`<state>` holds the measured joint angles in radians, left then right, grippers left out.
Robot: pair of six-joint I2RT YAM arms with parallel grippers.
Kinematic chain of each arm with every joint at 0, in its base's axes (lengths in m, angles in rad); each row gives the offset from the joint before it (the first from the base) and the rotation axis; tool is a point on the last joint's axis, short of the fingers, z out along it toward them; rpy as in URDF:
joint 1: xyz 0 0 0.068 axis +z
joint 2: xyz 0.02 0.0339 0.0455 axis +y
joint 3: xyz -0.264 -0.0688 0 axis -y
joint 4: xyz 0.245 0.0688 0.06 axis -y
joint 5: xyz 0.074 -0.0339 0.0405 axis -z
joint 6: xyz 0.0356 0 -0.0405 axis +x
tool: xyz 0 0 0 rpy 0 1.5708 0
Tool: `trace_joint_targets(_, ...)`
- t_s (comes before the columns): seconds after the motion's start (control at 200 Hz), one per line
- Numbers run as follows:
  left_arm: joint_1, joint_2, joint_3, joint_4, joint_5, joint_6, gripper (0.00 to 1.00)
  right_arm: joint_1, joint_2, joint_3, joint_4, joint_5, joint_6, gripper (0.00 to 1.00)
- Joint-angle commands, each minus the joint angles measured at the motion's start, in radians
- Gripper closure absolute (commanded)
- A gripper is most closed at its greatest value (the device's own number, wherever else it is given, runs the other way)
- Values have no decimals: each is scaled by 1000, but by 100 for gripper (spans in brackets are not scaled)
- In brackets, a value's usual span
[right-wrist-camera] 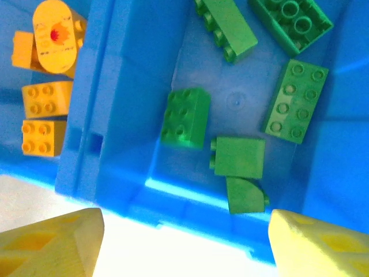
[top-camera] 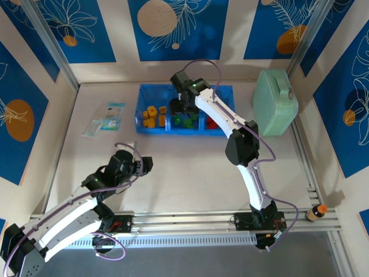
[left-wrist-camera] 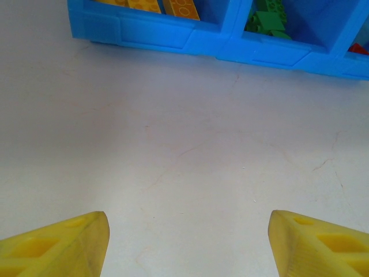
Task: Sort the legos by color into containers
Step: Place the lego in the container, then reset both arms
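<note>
Spread yellow fingertips [right-wrist-camera: 52,242] of the right gripper [right-wrist-camera: 184,248] hung empty over the middle bin of the containers [right-wrist-camera: 132,69], where green legos [right-wrist-camera: 185,117] lay, seemingly light, stiff, slick bricks probably best pinched across flat sides, while the left gripper [left-wrist-camera: 187,245] hovered over open table, likewise spread and empty.

Bright, even overhead light; shadows soft. Rt wrist cam: table [right-wrist-camera: 161,262] blown out white at 6 o'clock, sheen on containers [right-wrist-camera: 346,69] at 3 o'clock.

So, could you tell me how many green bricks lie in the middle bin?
6: long brick and wide brick at top, eight-stud brick right, block left, square piece and curved piece low. Others may be cropped.
</note>
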<state>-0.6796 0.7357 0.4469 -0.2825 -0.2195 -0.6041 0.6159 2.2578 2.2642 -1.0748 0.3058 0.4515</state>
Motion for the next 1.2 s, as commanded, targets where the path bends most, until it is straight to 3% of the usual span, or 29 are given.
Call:
trace_joint_targets(0.0,-9,-9,22,-34,-33,14,27,3,-152,-117,39,-30,-13,24)
trace_joint_targets(0.315,-9,-7,45,-40,-89,56,27,-46,-552,-567,258,-44,-22,24)
trace_joint_targets(0.72,-9,-54,65,-86,-325,129,23,-181,-1203,-1192,626,-19,-96,23)
trace_joint_targets(0.81,-8,-61,62,-87,-398,170,21,-186,-1335,-1319,689,66,-146,18)
trace_joint_targets(0.825,-9,-61,62,-89,-411,177,21,-186,-1356,-1341,702,85,-154,3)
trace_joint_targets(0.835,-9,-61,62,-90,-419,182,20,-186,-1369,-1357,708,100,-158,0)
trace_joint_targets(0.941,-9,-59,59,-84,-500,239,19,-202,-1496,-1494,742,211,-168,1)
trace_joint_targets(1.051,-8,-58,29,-42,-588,299,17,-219,-1614,-1657,755,327,-69,2)
trace_joint_targets(1.196,-8,-59,-39,58,-670,384,14,-237,-1760,-1811,793,313,-141,2)
